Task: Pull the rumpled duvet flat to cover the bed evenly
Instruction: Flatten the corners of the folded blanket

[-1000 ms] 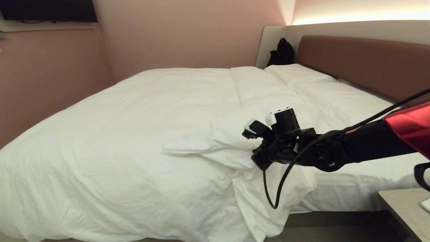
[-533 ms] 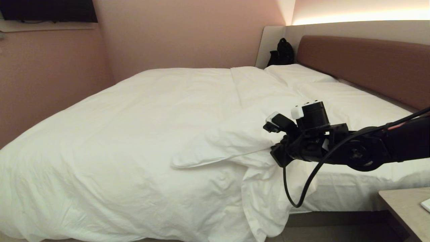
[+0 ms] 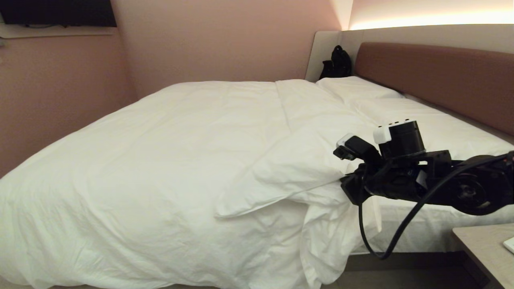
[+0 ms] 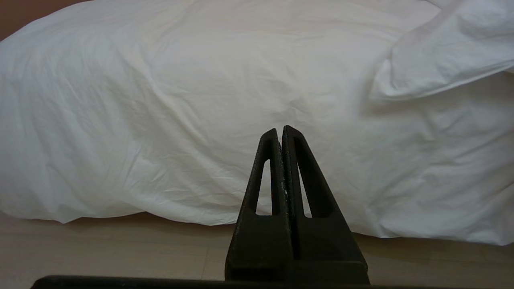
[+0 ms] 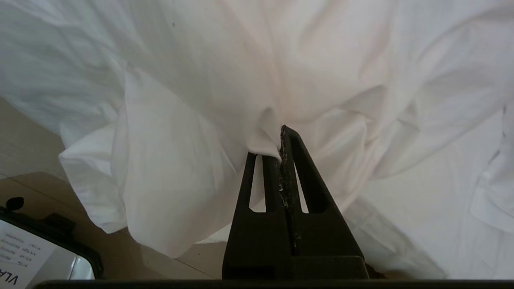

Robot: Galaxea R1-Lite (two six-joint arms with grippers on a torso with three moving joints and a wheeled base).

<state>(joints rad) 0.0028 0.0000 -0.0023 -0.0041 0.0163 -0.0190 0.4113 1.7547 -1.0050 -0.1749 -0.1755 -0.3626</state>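
White, thick and softly wrinkled, the puffy cotton duvet (image 3: pixel 160 160) lies over most of the wide low bed with its reddish-brown padded headboard (image 3: pixel 437 76). Near the bed's near side a corner is folded back on itself, making a thick flap with a rounded lip, and below it a loose tail of cloth hangs down over the mattress edge toward the floor. The black right hand (image 5: pixel 280 138) is pressed together on a bunch of that folded cloth at the bed's side, its arm reaching in from the right. The black left hand (image 4: pixel 281 132) is pressed together on nothing, low beside the bed, facing the duvet's hanging side above the pale wooden floor (image 4: pixel 100 249). Toward the headboard the flat white pillows (image 3: pixel 357 88) and bare white sheet (image 3: pixel 433 124) lie uncovered. A beige counter corner (image 3: pixel 478 245) stands just beside the right arm.
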